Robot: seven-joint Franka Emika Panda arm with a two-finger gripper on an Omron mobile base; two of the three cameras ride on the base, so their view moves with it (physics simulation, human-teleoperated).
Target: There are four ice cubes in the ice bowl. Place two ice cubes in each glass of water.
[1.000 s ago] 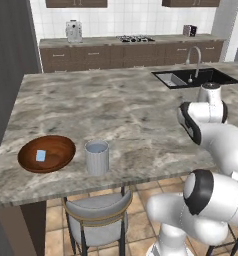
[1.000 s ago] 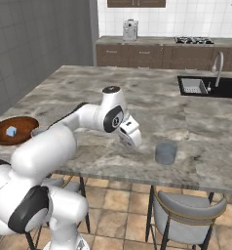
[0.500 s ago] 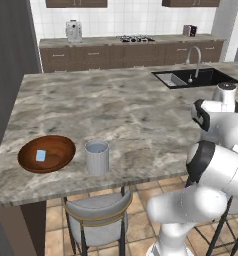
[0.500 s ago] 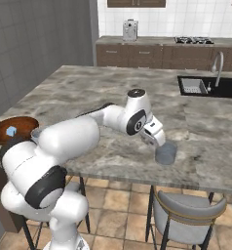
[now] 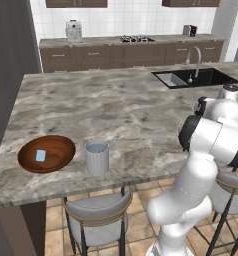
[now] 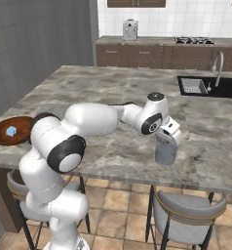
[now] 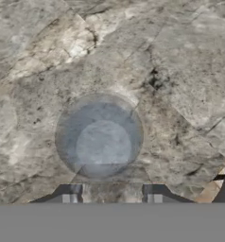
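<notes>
Swinging right since a second ago, my claw now hangs just above one glass, which sits straight below it. Its fingertips stand apart with an ice cube between them. I count two glasses; the second glass stands well off, beside the bowl. I see one ice cube inside that bowl.

The arm is glossy white, built of fat rounded segments with dark grey discs at the joints. Its fingers are small and dark grey.
</notes>
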